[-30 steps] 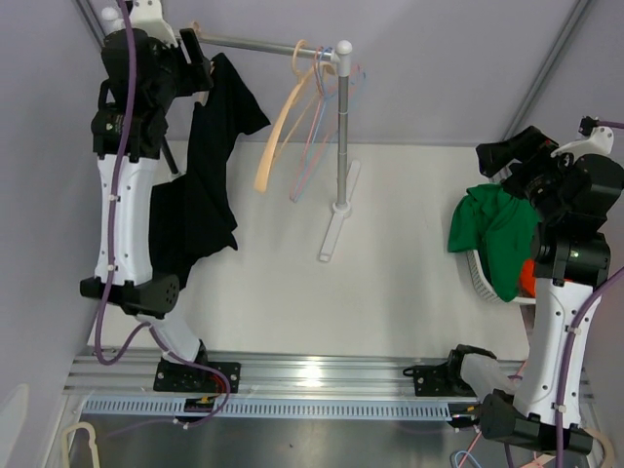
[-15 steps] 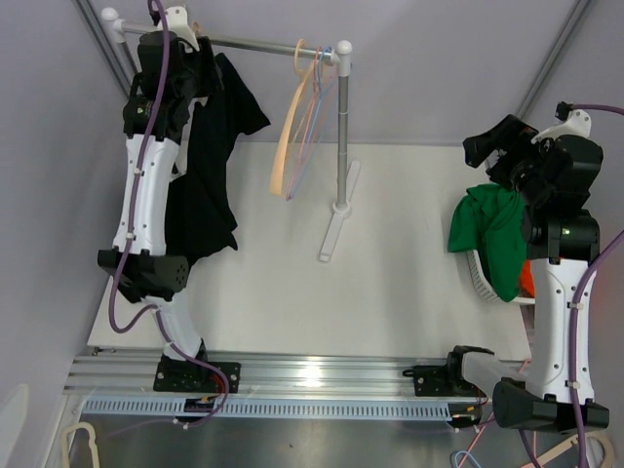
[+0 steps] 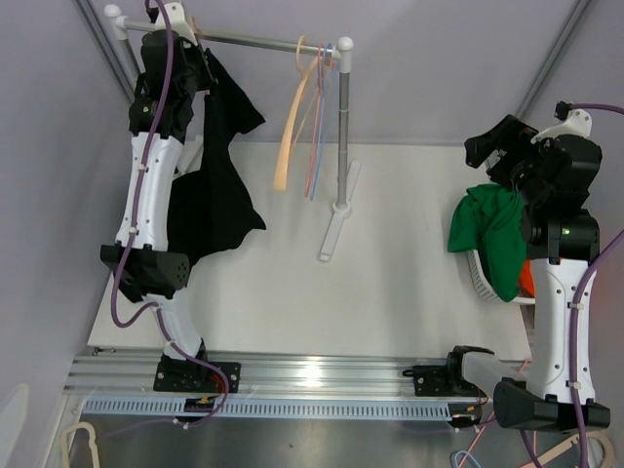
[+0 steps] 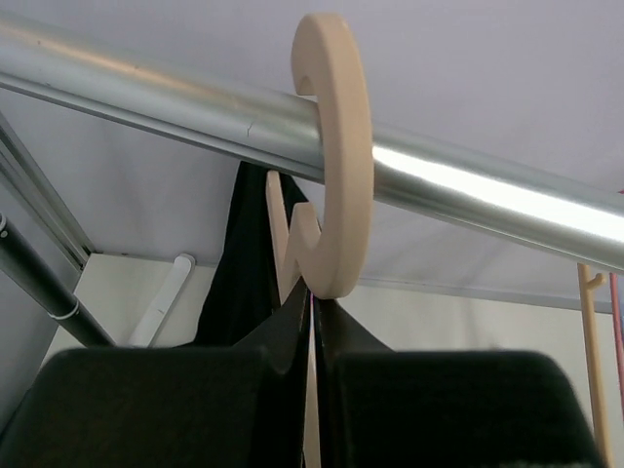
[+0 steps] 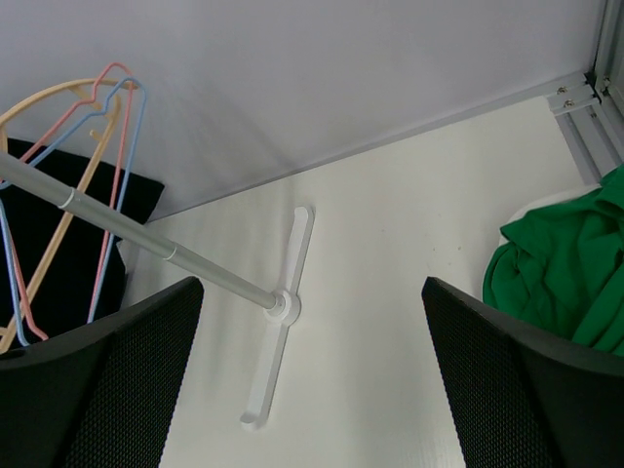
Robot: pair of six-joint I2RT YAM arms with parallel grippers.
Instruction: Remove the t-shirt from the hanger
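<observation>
A black t-shirt (image 3: 219, 185) hangs from a beige wooden hanger (image 4: 331, 146) hooked over the metal rail (image 3: 253, 42) at its left end. My left gripper (image 3: 195, 73) is up at the rail, shut on the hanger's thin neck just below the hook (image 4: 314, 322). In the left wrist view black cloth (image 4: 244, 273) hangs behind the fingers. My right gripper (image 3: 492, 146) is raised at the right side, open and empty (image 5: 312, 288), far from the t-shirt.
Several empty thin hangers (image 3: 302, 107) hang near the rail's right end beside the rack's post and white foot (image 3: 336, 219). A green cloth (image 3: 497, 229) drapes over a white basket (image 3: 483, 283) at the right edge.
My left gripper has closed on the hanger's neck. The t-shirt's lower part has swung out to the right, and the empty hangers have swung to hang straighter. The right arm has hardly moved.
</observation>
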